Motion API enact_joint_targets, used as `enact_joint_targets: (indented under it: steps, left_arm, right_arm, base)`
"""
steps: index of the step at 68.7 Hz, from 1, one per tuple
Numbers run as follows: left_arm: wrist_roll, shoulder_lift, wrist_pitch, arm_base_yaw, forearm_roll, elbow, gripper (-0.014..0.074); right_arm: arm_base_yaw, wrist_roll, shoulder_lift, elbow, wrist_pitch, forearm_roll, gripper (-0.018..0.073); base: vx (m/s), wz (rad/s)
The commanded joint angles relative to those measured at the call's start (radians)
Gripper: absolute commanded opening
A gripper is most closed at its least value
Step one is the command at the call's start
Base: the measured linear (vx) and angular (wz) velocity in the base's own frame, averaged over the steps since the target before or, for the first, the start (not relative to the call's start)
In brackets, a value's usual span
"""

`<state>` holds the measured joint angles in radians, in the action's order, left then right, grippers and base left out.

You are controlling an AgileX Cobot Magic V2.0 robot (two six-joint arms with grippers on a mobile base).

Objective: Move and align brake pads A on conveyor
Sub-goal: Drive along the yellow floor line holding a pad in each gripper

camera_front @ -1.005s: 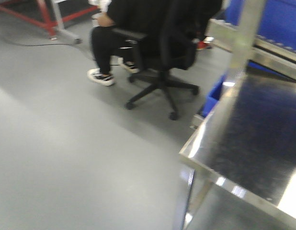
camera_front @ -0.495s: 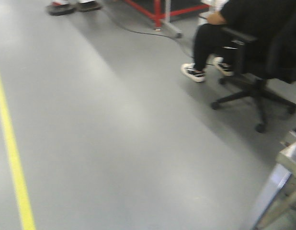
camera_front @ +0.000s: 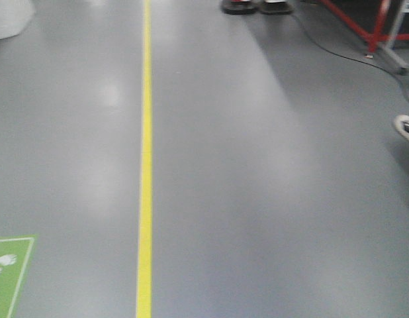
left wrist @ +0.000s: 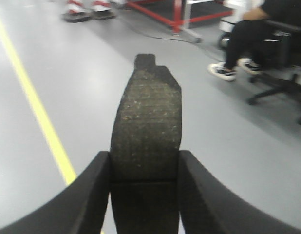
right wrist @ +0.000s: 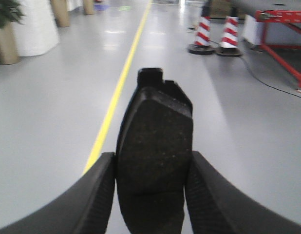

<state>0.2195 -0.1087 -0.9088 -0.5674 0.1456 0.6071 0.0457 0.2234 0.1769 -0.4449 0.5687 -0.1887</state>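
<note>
- Grey shop floor (camera_front: 271,199) fills the front view. A yellow line (camera_front: 145,165) runs straight up it, with a green footprint marking (camera_front: 9,271) at lower left and a shoe (camera_front: 406,127) at the right edge.
- left gripper (left wrist: 144,165): fingers (left wrist: 92,195) clamped on both long edges of the left-hand brake pad (left wrist: 148,117). The pad's flat face is toward the camera and it sticks forward past the fingertips, tab end farthest out.
- Left arm is held out over bare floor. It points toward a red frame (left wrist: 177,12), with a seated person (left wrist: 248,34) on an office chair (left wrist: 282,63) to the right.
- right gripper (right wrist: 151,165): same grip on the right-hand brake pad (right wrist: 155,131), tab end forward.
- Right arm aims along the yellow line, with striped cones (right wrist: 203,34) ahead and to the right.
</note>
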Motion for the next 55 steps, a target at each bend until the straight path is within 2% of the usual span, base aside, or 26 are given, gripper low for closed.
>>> enact_joint_targets:
  steps: [1,24,55]
  left_arm:
    - [-0.001,-0.018,0.086,-0.005,0.002,0.023,-0.0006]
    - [-0.001,-0.018,0.082,-0.002,0.001,0.023,-0.0006]
    - [-0.001,-0.018,0.082,-0.002,0.001,0.023,-0.0006]
  right_arm:
    - [-0.003,0.005,0.01,-0.029,-0.103,-0.004,-0.0006]
    - [-0.003,0.005,0.01,-0.029,-0.103,-0.004,-0.0006]
    - [-0.003,0.005,0.01,-0.029,-0.103,-0.004,-0.0006]
  base:
    - [-0.01,0.74]
    - [0.06,0.41]
    - [0.24,0.04]
